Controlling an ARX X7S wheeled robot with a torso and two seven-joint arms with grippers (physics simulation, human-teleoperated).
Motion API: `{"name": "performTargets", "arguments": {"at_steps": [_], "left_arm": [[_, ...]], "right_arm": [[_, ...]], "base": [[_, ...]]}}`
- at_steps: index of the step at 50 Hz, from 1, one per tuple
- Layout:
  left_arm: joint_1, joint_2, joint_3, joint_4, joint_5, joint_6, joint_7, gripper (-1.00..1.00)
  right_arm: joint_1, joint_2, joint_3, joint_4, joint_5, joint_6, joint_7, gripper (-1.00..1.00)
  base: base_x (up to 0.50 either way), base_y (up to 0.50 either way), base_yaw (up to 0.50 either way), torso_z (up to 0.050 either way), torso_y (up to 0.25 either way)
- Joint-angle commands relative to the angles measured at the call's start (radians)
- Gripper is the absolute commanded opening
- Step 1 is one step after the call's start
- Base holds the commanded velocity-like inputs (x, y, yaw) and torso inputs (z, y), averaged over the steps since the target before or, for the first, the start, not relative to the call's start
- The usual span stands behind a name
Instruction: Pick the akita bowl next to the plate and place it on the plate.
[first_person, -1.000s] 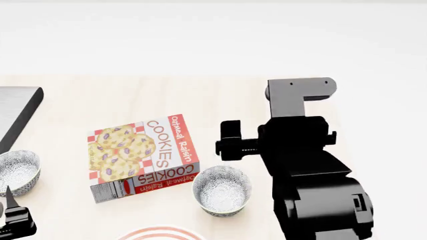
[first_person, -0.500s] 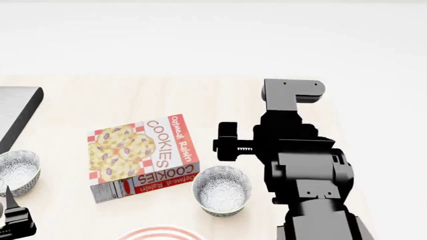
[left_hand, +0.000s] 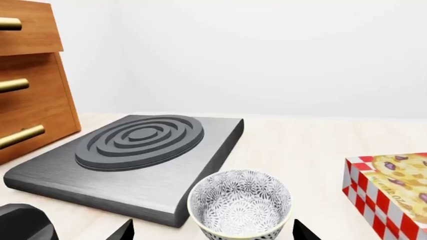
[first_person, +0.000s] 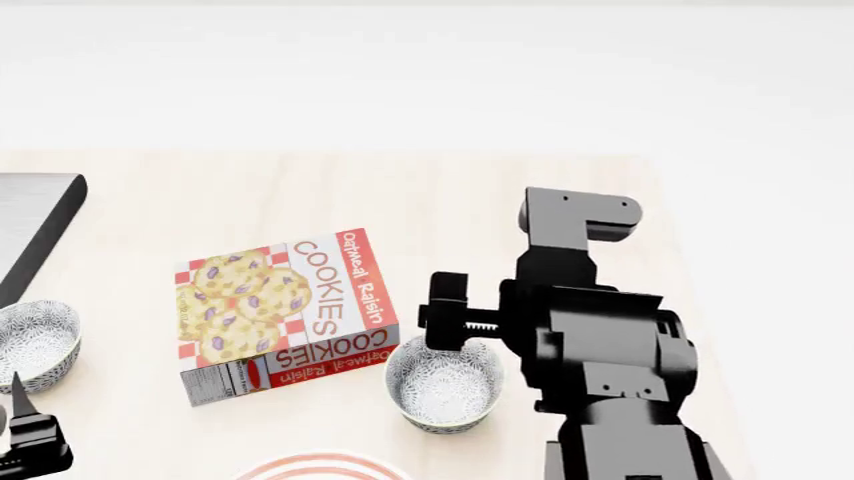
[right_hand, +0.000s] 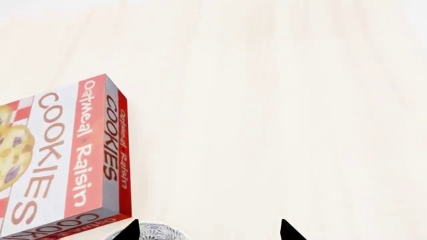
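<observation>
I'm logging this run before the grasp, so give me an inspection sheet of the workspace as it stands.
Surface: pale wooden table.
Job's things: akita bowl upright beside the cookie box, apart from the plate, which shows only as a rim at the head view's lower edge.
Clutter: cookie box lying flat; second speckled bowl next to the stove plate.
Claws: right claw open, its tips above the akita bowl's rim; left claw open, its tips either side of the second bowl.
Cables: nothing seen.
Surroundings: wooden drawers with brass handles, plain white wall.
</observation>
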Motion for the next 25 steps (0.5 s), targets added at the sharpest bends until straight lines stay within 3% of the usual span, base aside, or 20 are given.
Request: {"name": "performTargets", "arguments": {"at_steps": [1, 25], "left_arm": [[0.002, -0.003, 0.003, 0.006, -0.002, -0.003, -0.003, 1.00], [0.004, -0.007, 0.008, 0.013, -0.008, -0.007, -0.010, 1.00]], "right_arm": [[-0.016, -0.006, 0.051, 0.009, -0.046, 0.007, -0.015, 1.00], [-0.056, -0.005, 0.110, 0.010, -0.066, -0.002, -0.018, 1.00]], "base": [[0.00, 0.00, 0.00, 0.000, 0.000], [0.00, 0.00, 0.00, 0.000, 0.000]]}}
